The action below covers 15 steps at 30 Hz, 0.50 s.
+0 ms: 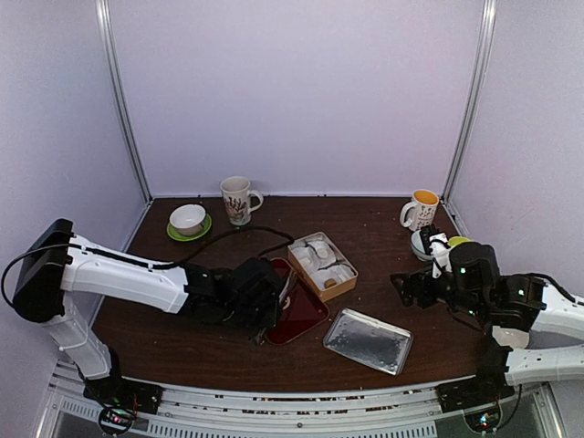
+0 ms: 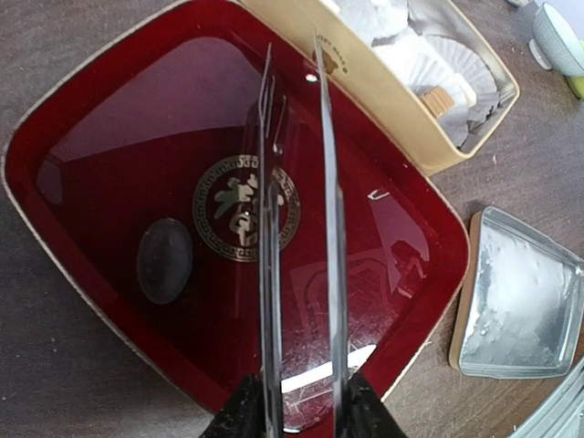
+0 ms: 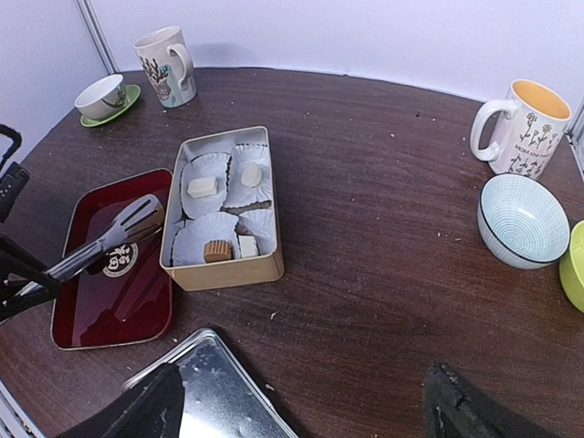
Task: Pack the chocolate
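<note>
Several small chocolate pieces lie in white paper liners inside the tan tin [image 3: 224, 271]: cream ones [image 3: 203, 187] [image 3: 251, 175] [image 3: 247, 245] and a light brown one [image 3: 216, 250], which also shows in the left wrist view [image 2: 438, 99]. My left gripper [image 1: 265, 301] [image 2: 297, 411] is shut on metal tongs [image 2: 328, 182] [image 3: 109, 239]. The tong blades are slightly apart, hold nothing, and reach over the red tray [image 2: 91, 137] [image 1: 306, 315] beside the tin [image 1: 322, 265]. My right gripper [image 1: 411, 287] [image 3: 301, 411] is open and empty above the table, right of the tin.
The silver tin lid [image 1: 368, 340] [image 3: 210, 392] lies in front of the tin. A patterned mug [image 1: 237, 199] and a white bowl on a green saucer [image 1: 188, 219] stand back left. A yellow-lined mug [image 1: 421, 210], a striped bowl [image 3: 523, 219] and a green bowl [image 3: 577, 265] stand back right.
</note>
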Available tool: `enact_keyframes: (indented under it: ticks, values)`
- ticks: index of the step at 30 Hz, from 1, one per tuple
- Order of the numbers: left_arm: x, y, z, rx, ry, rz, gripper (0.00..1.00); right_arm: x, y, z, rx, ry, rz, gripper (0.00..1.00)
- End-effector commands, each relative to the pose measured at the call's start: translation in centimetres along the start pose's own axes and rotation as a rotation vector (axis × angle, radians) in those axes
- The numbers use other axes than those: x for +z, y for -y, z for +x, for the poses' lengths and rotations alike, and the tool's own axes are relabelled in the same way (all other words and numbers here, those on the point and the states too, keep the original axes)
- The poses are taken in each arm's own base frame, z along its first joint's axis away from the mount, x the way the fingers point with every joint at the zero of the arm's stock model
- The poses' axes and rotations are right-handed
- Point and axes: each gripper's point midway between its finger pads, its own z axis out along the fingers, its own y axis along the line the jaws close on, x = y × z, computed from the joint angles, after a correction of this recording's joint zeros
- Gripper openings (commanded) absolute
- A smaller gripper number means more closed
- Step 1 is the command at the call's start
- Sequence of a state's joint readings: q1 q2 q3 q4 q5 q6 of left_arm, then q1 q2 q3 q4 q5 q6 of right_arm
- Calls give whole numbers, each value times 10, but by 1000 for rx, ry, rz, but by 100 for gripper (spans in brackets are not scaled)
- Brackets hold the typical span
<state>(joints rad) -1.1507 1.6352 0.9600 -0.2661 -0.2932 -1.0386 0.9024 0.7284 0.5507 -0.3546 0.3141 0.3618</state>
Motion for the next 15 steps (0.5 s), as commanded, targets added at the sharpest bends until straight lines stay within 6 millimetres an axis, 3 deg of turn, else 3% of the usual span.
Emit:
enact_keyframes:
  ticks: [1, 4, 10, 15]
  values:
    - [12, 10, 2, -61, -1, 60, 35, -1, -2, -11, 2, 21, -5, 91]
    - [16, 8, 8, -81, -18, 67, 51, 0, -2, -10, 0, 13, -3, 91]
    - [15, 4, 9, -86, -12, 60, 69, 2, -4, -6, 4, 0, -13, 91]
    - [-1, -2, -5, -52, 43, 42, 82, 3, -5, -3, 0, -13, -17, 91]
